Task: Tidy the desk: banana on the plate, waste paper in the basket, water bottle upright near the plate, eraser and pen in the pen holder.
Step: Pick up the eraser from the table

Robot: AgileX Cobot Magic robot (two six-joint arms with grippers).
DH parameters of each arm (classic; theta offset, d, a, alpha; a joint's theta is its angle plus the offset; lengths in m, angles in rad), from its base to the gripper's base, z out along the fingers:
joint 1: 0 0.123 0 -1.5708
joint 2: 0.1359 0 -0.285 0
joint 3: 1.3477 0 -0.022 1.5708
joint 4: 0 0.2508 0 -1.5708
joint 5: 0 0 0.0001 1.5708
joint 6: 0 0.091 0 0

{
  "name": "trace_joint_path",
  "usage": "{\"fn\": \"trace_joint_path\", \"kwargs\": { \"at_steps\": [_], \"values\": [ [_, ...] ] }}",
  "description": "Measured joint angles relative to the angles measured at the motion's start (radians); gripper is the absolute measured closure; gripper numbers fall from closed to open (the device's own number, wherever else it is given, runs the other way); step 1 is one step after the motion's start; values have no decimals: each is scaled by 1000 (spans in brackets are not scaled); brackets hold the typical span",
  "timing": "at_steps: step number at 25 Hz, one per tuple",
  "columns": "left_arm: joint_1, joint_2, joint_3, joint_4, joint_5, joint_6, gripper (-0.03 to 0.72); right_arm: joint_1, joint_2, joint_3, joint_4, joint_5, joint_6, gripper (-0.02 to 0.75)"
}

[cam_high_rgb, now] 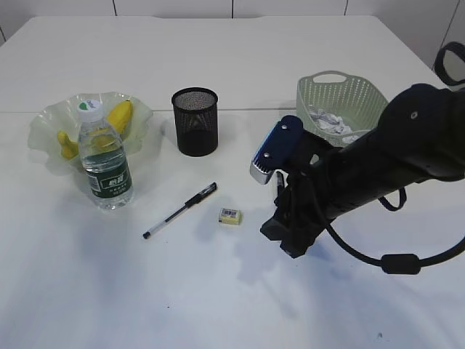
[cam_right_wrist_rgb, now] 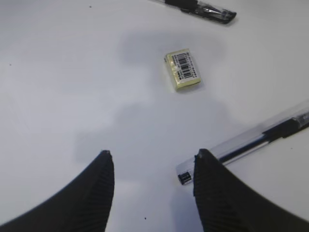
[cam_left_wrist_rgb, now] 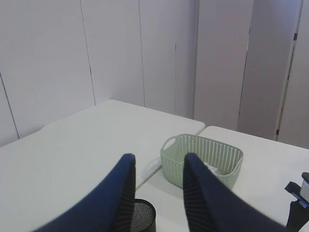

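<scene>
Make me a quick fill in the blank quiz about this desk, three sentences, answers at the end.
The banana lies on the ___.
The water bottle stands ___ beside the plate.
The crumpled paper sits inside the green ___.
The eraser lies on the table near the ___.
Answers: plate; upright; basket; pen

worktop (cam_high_rgb: pixel 218 305): white, seam running across it parallel to the far edge
wall (cam_left_wrist_rgb: pixel 120 48): pale panels with vertical joints, standing beyond the worktop's far edge
</scene>
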Motion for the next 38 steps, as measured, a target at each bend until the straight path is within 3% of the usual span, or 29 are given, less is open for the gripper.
{"fn": "trace_joint_path", "kwargs": {
  "at_steps": [8, 14, 21, 38],
  "values": [
    [0, 0, 0, 3, 0, -4, 458, 0, 83, -175, -321, 198, 246, 343],
    [0, 0, 0, 42, 0, -4, 458, 0, 165, -406, -495, 449, 414, 343],
    [0, 0, 0, 59, 0, -4, 458, 0, 268, -609, -562, 650, 428, 343],
    [0, 0, 0, 132, 2, -4, 459, 0, 425, -808, -553, 712, 356, 344]
  ]
}}
